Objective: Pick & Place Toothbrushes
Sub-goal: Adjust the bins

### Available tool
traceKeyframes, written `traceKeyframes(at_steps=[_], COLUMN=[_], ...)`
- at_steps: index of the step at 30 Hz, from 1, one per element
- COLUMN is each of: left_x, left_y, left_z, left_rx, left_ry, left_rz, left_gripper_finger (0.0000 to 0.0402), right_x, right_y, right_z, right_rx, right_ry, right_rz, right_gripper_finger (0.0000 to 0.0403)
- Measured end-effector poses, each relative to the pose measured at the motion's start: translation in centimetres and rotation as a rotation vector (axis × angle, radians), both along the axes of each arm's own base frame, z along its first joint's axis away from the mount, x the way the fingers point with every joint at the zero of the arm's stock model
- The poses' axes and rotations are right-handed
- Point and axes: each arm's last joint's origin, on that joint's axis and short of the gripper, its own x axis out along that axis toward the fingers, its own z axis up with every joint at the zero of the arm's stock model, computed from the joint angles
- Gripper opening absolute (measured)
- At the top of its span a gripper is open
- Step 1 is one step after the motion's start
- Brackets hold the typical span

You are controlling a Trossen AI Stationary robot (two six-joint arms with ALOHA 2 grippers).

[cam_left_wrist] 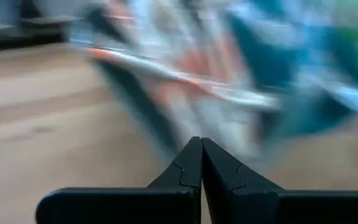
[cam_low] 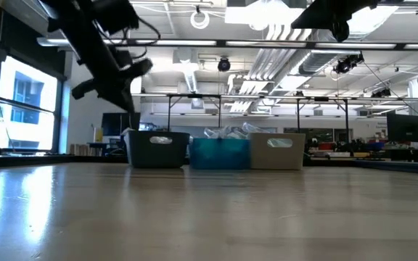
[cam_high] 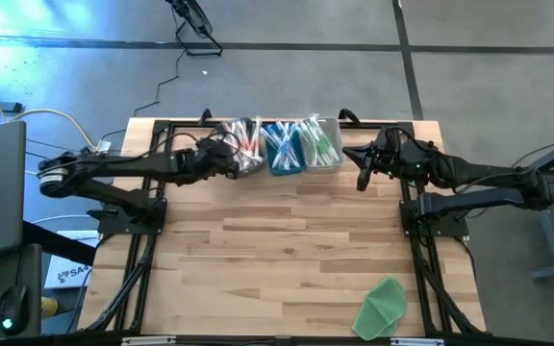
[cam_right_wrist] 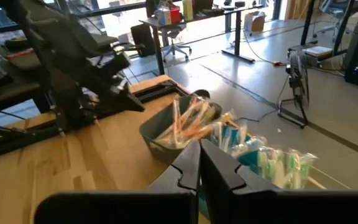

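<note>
Left arm: reaches in from the table's left edge along the far side, its left gripper raised off the wood just beside the first bin, fingers pressed together with nothing between them, as the left wrist view confirms. Dark grey bin: first of three set side by side in a row at the far middle of the wooden table; holds the pink and orange toothbrushes, standing and leaning in a loose bunch. Teal bin: middle of the row, touching its neighbours; holds the light blue toothbrushes. Pale bin: last in the row; holds the green toothbrushes. In the low view the three bins stand level on the far part of the tabletop, dark, teal and pale. Right arm: comes in from the table's right edge, its right gripper hanging in the air just beside the pale bin, fingers closed and empty; its wrist view looks over all three bins toward the left arm. Green cloth-like sheet: lies flat near the front right corner, well apart from the bins.
</note>
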Motion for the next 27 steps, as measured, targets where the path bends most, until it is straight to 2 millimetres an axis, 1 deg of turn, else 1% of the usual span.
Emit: traceKeyframes(at_steps=[2, 4, 6, 8, 9, 12, 15, 20, 27], left_x=[0.2, 0.6, 1.3, 2.6, 3.1, 4.4, 4.8, 5.1, 5.7], left_y=[-0.9, -1.7, -2.4, -3.0, -3.2, -3.2, -3.1, -3.1, -3.1], left_z=[0.8, 0.9, 0.7, 0.3, -0.2, -1.3, -2.8, -3.7, -5.5], left_rx=[-0.034, -0.058, -0.071, -0.066, -0.067, -0.088, -0.130, -0.171, -0.200], left_ry=[-0.072, -0.120, -0.156, -0.202, -0.198, -0.221, -0.184, -0.160, -0.110], left_rz=[-0.075, -0.108, -0.121, -0.136, -0.143, -0.123, -0.079, -0.079, -0.050], left_gripper_finger=[0.0000, 0.0000, 0.0000, 0.0000, 0.0000, 0.0000, 0.0000, 0.0000, 0.0000], right_x=[0.0, 0.0, -0.1, -0.1, -0.1, -0.2, -0.2, -0.2, -0.2], right_y=[-0.1, -0.2, -0.4, -0.5, -0.5, -0.7, -0.7, -0.7, -0.7], right_z=[0.0, 0.0, 0.0, 0.0, 0.0, 0.0, 0.0, 0.0, 0.0], right_rx=[0.000, -0.005, -0.013, -0.024, -0.027, -0.029, -0.029, -0.039, -0.045], right_ry=[0.001, 0.003, 0.008, 0.014, 0.016, 0.019, 0.020, 0.027, 0.030], right_rz=[-0.006, -0.013, -0.018, -0.022, -0.022, -0.030, -0.034, -0.030, -0.030], right_gripper_finger=[0.0003, 0.0003, 0.0003, 0.0003, 0.0003, 0.0003, 0.0003, 0.0003, 0.0003])
